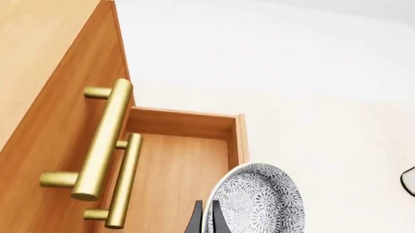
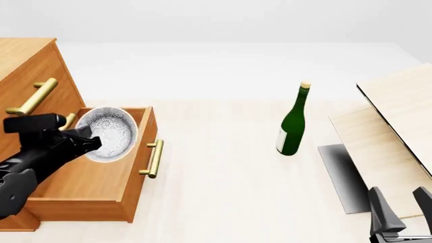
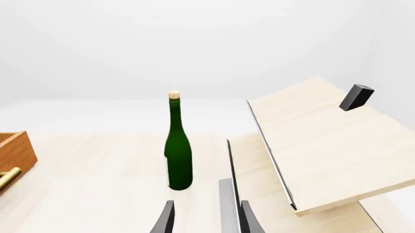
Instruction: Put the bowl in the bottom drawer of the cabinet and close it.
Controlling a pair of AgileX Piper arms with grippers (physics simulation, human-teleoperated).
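Note:
The cabinet (image 2: pixel 27 66) stands at the left with its bottom drawer (image 2: pixel 135 167) pulled out. My left gripper (image 2: pixel 93 142) is shut on the rim of the bowl (image 2: pixel 108 132) and holds it tilted on edge above the drawer's inside, its opening turned toward the front camera. In the left wrist view the speckled bowl (image 1: pixel 259 201) sits beside the fingertips (image 1: pixel 219 218), over the drawer's wooden floor (image 1: pixel 175 170) and near its side wall (image 1: pixel 240 141). My right gripper (image 2: pixel 403 205) is open at the near right, holding nothing.
A green wine bottle (image 2: pixel 294 121) stands mid-table. Pale wooden boards with a grey panel (image 2: pixel 385 147) lean at the right, close to the right gripper. Brass handles of the upper drawers (image 1: pixel 104 141) jut out above the open drawer. The drawer's own handle (image 2: pixel 154 158) faces the bottle.

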